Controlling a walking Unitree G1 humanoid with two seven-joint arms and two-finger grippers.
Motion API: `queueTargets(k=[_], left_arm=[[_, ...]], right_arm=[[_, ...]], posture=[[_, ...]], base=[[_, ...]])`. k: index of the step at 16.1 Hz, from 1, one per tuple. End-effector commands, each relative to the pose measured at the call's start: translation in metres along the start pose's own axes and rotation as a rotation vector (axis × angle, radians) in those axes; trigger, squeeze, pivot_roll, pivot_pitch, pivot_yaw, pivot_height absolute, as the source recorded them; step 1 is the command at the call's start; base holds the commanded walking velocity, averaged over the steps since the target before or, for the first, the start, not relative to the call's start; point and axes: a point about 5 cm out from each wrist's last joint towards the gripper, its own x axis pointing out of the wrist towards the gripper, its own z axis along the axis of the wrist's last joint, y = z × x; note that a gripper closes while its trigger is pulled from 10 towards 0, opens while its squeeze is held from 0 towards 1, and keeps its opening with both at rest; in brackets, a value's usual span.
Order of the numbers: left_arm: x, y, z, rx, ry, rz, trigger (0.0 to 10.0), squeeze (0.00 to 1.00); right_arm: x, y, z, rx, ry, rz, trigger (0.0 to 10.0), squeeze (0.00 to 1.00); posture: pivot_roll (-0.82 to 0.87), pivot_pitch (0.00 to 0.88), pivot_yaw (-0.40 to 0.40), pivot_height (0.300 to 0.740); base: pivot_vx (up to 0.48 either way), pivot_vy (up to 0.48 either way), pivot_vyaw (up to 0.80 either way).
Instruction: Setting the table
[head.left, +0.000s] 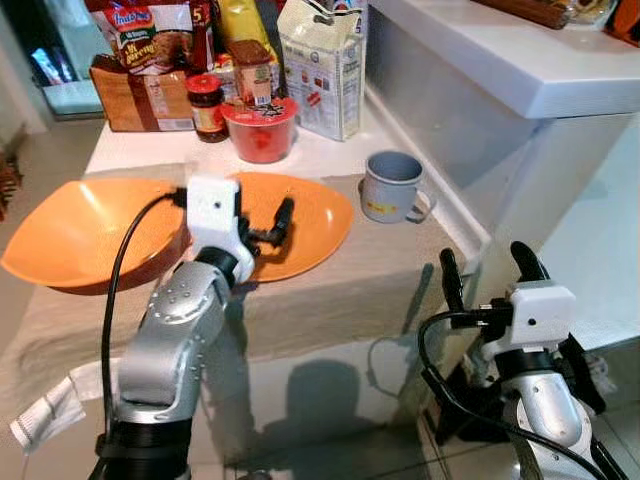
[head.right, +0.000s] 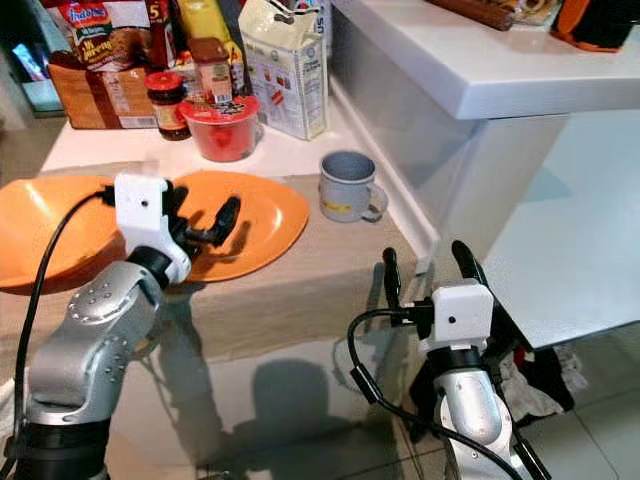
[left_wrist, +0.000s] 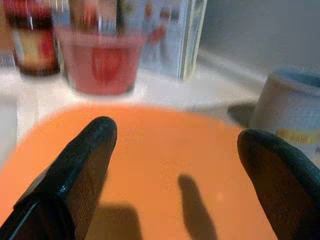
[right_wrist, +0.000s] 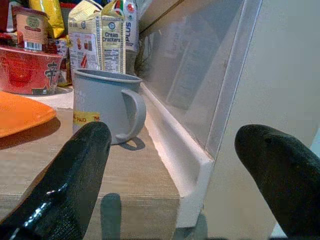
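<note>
Two orange dishes lie side by side on the beige table cloth (head.left: 340, 290): a deep one (head.left: 70, 235) at the left and a flatter orange plate (head.left: 315, 225) to its right. A grey mug (head.left: 392, 186) stands right of the plate, handle turned to the right. My left gripper (head.left: 268, 225) hovers open just over the flatter plate (left_wrist: 165, 165), nothing between its fingers (left_wrist: 75, 175). Low beside the table's right front corner, my right gripper (head.left: 485, 262) is open and empty. It points toward the mug (right_wrist: 102, 102).
Behind the dishes stand a red noodle cup (head.left: 262, 128), a dark jar (head.left: 206, 105), a cracker carton (head.left: 325, 65) and a bread bag (head.left: 145, 60). A white raised counter (head.left: 520, 60) walls off the right side. A white rag (head.left: 50, 405) hangs at the table's front left.
</note>
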Motion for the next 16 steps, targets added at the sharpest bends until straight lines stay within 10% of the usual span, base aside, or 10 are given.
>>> queueTargets(k=[1,6,16], left_arm=[[0.001,0.003,0.005,-0.009,0.011,0.008,10.0,0.0],[-0.003,0.02,0.027,0.054,0.066,0.003,10.0,0.0],[-0.014,-0.002,0.024,0.065,0.158,-0.114,10.0,0.0]], right_arm=[[0.0,0.001,0.0,0.007,0.007,0.011,10.0,0.02],[0.001,0.0,-0.01,0.02,0.041,0.026,10.0,0.03],[0.003,0.003,-0.016,0.023,0.06,0.052,10.0,0.03]], posture=[[-0.01,0.0,-0.002,0.74],[0.03,0.0,-0.025,0.74],[0.05,0.009,-0.03,0.74]], base=[[0.0,0.0,0.0],[0.0,0.0,0.0],[0.0,0.0,0.0]])
